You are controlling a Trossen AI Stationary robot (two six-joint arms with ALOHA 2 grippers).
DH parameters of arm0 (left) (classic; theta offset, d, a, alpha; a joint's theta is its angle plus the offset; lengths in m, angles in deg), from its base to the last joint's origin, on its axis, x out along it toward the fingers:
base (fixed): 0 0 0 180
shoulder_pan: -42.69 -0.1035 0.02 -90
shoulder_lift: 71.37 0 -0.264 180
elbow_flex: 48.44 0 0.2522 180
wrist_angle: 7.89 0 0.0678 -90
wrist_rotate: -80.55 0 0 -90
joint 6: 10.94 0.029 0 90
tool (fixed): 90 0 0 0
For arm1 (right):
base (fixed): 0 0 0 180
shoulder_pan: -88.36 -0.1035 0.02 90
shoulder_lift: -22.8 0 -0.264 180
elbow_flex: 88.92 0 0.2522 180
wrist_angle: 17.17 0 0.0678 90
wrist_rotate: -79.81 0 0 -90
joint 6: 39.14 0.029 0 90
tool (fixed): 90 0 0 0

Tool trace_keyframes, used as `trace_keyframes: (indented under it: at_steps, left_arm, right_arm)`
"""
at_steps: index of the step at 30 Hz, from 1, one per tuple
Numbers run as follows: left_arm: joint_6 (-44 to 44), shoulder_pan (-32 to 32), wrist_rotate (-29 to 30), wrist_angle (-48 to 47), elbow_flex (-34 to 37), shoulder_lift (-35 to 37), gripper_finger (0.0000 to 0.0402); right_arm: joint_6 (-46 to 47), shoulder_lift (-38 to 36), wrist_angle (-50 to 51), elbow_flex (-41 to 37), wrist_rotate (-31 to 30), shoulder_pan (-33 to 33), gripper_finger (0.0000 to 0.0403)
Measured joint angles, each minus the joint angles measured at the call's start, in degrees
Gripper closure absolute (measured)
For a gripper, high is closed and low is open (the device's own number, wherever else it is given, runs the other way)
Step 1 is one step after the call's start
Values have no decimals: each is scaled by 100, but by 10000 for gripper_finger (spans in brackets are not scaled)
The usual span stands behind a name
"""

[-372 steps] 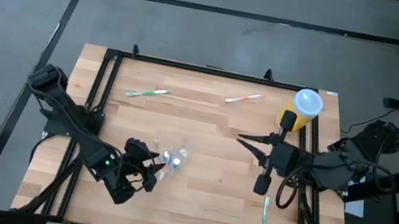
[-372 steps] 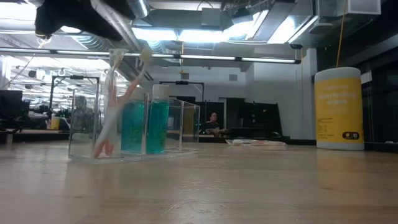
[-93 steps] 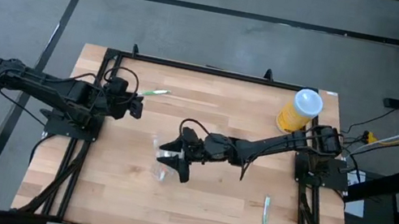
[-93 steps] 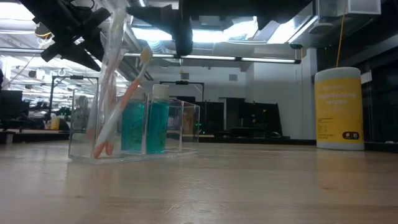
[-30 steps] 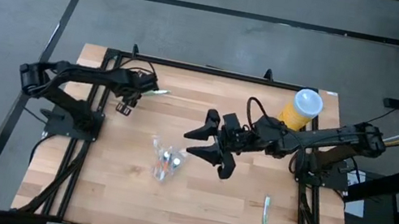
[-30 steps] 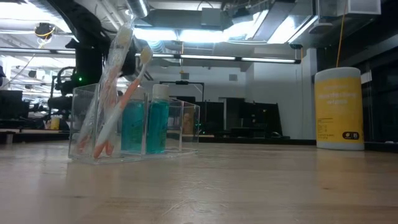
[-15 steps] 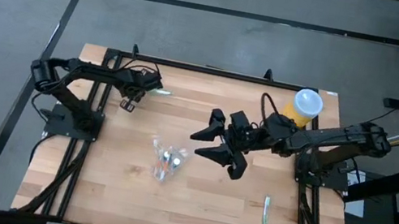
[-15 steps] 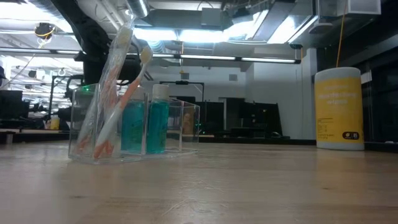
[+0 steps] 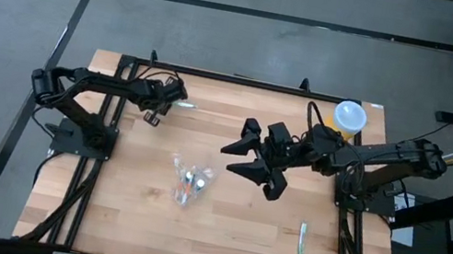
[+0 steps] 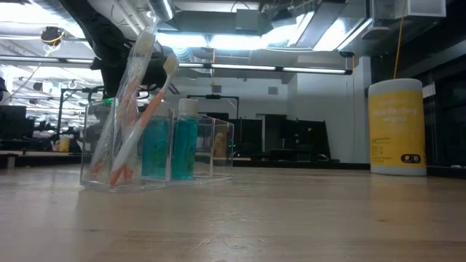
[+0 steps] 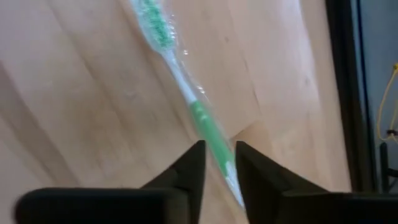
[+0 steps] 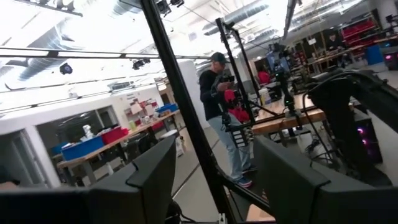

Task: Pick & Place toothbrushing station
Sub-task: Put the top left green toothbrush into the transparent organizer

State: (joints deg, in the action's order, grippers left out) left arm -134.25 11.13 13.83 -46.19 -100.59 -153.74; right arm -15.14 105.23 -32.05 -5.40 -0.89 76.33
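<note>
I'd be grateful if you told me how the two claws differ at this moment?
The left claw sits at the table's far left, fingers nearly closed astride a green toothbrush; the right claw hangs mid-table, about half open and empty. The left points at the wood, the right at the room. Both are dark and two-fingered.

No legible text is present. The yellow canister point(image 10: 395, 128) at the far right corner of the bench point(image 9: 218, 228) carries a printed label with pale lettering and a small dark mark low on its front; neither can be read. No other markings are visible.
</note>
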Motion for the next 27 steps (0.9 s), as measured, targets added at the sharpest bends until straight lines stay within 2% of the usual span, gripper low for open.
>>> trace_keyframes:
  at_steps: [4,7,10,13,16,21,27]
  left_arm:
    - [-26,-53,-18,-11,0,0,256]
    - [-181,-179,-88,-365,0,0,214]
    - [-249,-307,-99,-742,0,0,186]
    - [-251,-490,-14,-920,2,-23,175]
    - [-158,-640,-69,-820,7,-136,183]
    - [-105,-693,-194,-481,0,-431,221]
    - [74,-669,-75,-451,-2,-499,300]
  right_arm:
    - [67,-1,7,0,161,37,186]
    - [111,-19,68,0,316,105,186]
    - [202,-69,182,-1,467,184,186]
    - [240,-107,274,-2,531,226,186]
    - [255,-120,312,-1,546,255,186]
    - [298,-172,465,0,577,310,186]
    - [387,-244,654,-2,578,323,186]
